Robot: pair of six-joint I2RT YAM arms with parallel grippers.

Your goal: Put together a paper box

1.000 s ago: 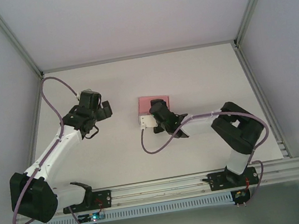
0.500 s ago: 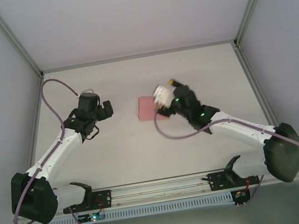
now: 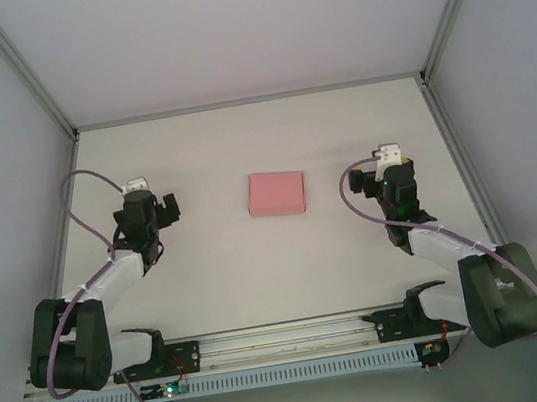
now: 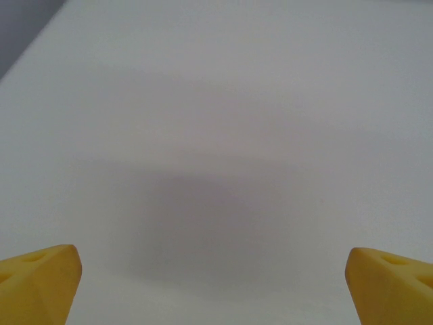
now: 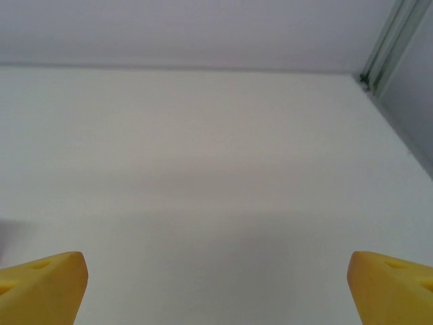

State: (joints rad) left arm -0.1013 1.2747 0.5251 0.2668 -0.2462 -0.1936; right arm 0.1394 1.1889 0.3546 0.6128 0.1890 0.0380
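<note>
Looks final: paper box (image 3: pixel 276 193) closed up; left gripper (image 4: pixel 215 284), right gripper (image 5: pixel 216 284) both spread wide, empty, well clear. Next: confirm flaps tucked.

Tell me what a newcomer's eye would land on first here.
The pink paper box, a small rectangle lying alone in the middle of the white table. On either side, apart from it, the left claw and right claw stand wide open, yellow fingertips empty.

Pink paper box (image 3: pixel 276 193) — closed, flat, mid-table
</note>
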